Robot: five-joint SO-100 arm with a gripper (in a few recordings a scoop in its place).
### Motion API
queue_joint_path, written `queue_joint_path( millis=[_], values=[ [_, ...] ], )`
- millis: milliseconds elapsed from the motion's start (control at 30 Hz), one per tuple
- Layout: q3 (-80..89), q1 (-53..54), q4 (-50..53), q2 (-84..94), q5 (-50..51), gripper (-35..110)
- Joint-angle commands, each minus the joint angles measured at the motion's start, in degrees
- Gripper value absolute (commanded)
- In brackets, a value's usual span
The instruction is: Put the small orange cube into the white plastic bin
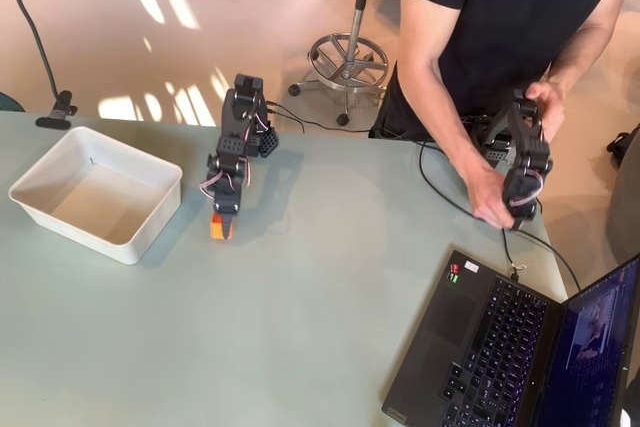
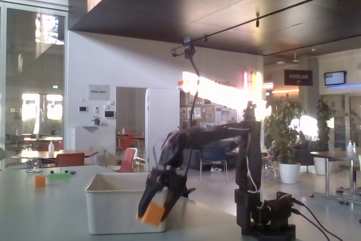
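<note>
Since the end effector (image 2: 152, 210) already pinches the small orange cube (image 2: 153, 213) between its fingers, the move ahead turns on where the white plastic bin (image 1: 150, 227) lies from it. In the overhead view the end effector (image 1: 221, 224) points down just off the bin's right-hand wall, the cube (image 1: 219, 228) showing orange at its tip, near the tabletop (image 1: 300, 337) and outside the rim. In the fixed view the cube hangs in front of the bin (image 2: 113, 218), below the level of its rim. By my reading, the carry must go up first, then leftward in the overhead view, to clear the wall before any release.
</note>
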Motion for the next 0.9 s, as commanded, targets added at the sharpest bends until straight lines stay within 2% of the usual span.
queue_joint_path(
  millis=[0,233,367,533,767,867],
  values=[
    [-1.6,0.7,4.1,10.8,-0.3,18],
    [-8.0,7.2,12.0,29.6,-5.0,18],
    [-12.9,17.2,13.6,33.0,-11.6,18],
    [-13.4,30.5,12.2,28.2,-19.2,18],
    [-14.2,31.7,-0.3,11.9,-19.2,19],
    [-14.2,31.7,-2.6,11.1,-19.9,28]
  ],
)
